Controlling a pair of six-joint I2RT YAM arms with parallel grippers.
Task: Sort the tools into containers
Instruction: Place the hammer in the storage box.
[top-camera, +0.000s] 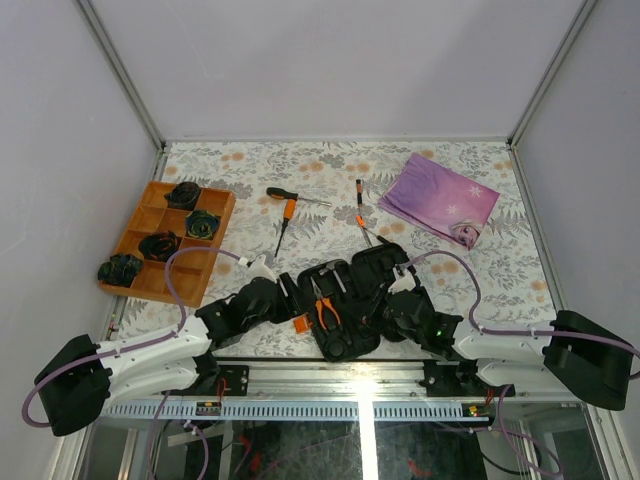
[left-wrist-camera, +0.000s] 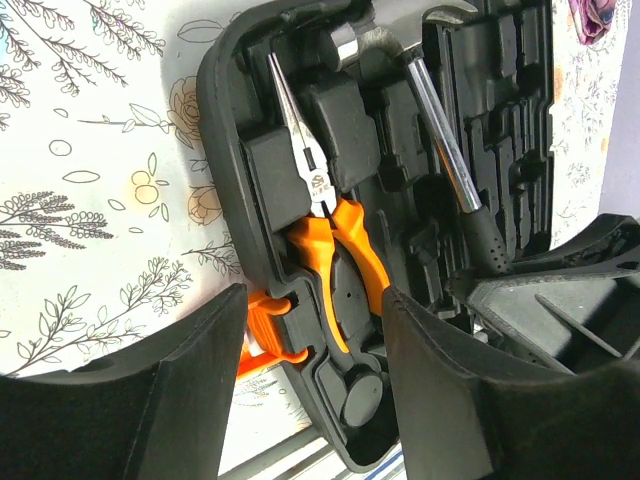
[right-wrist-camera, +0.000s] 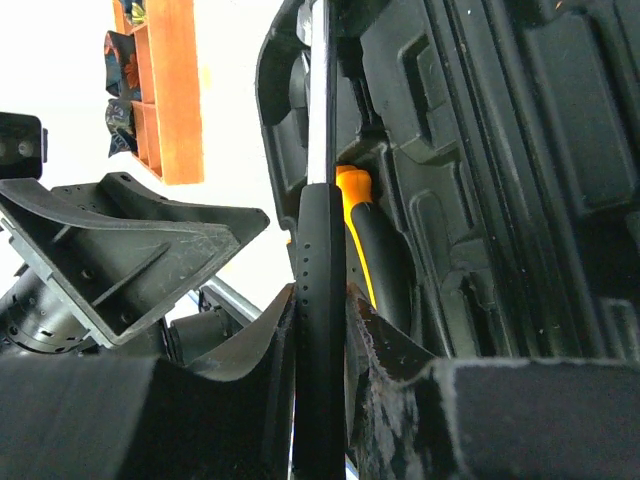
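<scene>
The black tool case (top-camera: 345, 295) lies open at the near middle of the table. Orange-handled pliers (top-camera: 322, 305) lie in its moulded slots, also seen in the left wrist view (left-wrist-camera: 330, 225). My right gripper (right-wrist-camera: 320, 330) is shut on the black handle of the hammer (right-wrist-camera: 320, 290), whose steel shaft (left-wrist-camera: 440, 130) and head (left-wrist-camera: 350, 40) lie over the case. My left gripper (left-wrist-camera: 315, 330) is open, its jaws astride the case's near corner by the orange latch (left-wrist-camera: 265, 335). Two screwdrivers (top-camera: 284, 205) (top-camera: 360, 210) lie on the cloth farther back.
An orange divided tray (top-camera: 165, 240) with black coiled lumps stands at the left. A purple printed cloth (top-camera: 440, 198) lies at the back right. The two arms meet over the case; the table's near rail (top-camera: 360, 375) runs just in front of them.
</scene>
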